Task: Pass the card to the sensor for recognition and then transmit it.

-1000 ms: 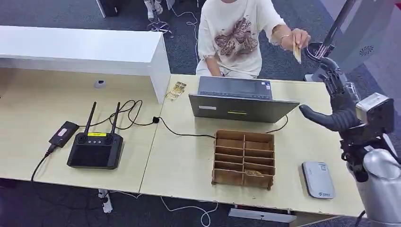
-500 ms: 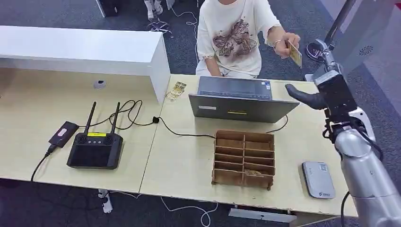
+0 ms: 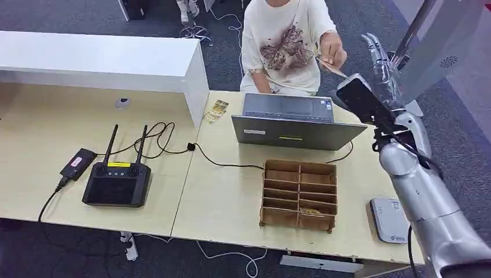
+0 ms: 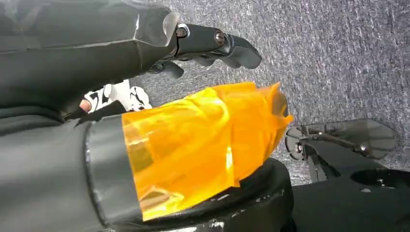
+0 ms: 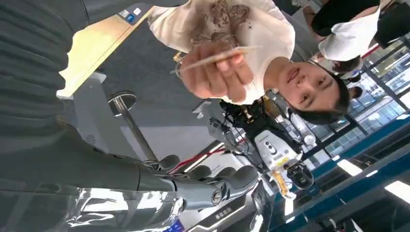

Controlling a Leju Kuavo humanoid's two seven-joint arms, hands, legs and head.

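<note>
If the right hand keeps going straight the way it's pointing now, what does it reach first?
Most likely the card that the person's hand holds out. The right hand is raised just beside it, fingers apart and holding nothing. Depth between them is unclear.

Desk [image 3: 220, 197]: open laptop [image 3: 295, 124], wooden compartment organizer [image 3: 299, 194], black antenna controller [image 3: 117, 182], cabled black device [image 3: 77, 164], white partition [image 3: 98, 61].

Your right robot hand [image 3: 379, 58] is raised above the counter's [image 3: 231, 197] far right corner, fingers spread, with open air between it and the card [image 3: 331, 65] the person's hand [image 3: 331, 53] holds out. Below that gap, the laptop [image 3: 295, 124] lid stands up, and the wooden organizer [image 3: 299, 194] sits nearer you.
</note>
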